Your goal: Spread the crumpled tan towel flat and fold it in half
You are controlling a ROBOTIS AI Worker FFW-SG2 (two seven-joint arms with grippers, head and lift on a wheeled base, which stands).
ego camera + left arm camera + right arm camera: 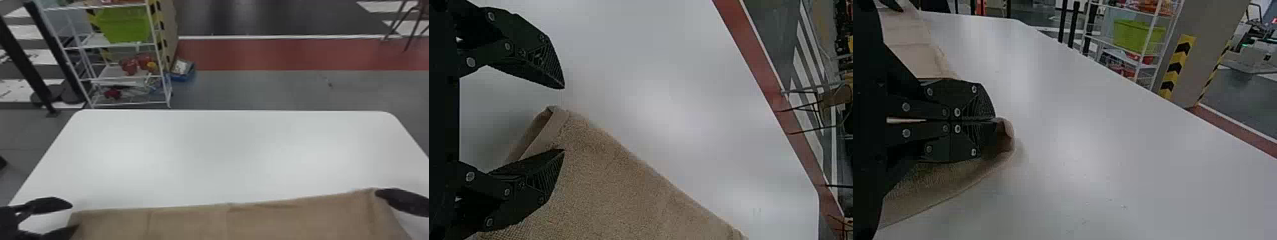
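Tan towel (pixel 229 223) lies across near part of white table (pixel 223 153), btwn L gripper (pixel 74 215) & R gripper (pixel 378 193). L jaws wide, holding nothing; towel corner near their tips, one finger overlapping cloth in L wrist view, other apart from it. R jaws closed on towel's far R corner, bit of cloth curling past tips. Visible part's long axis runs L–R, R end angled slightly fwd; full length/width can't tell, near side cut off.
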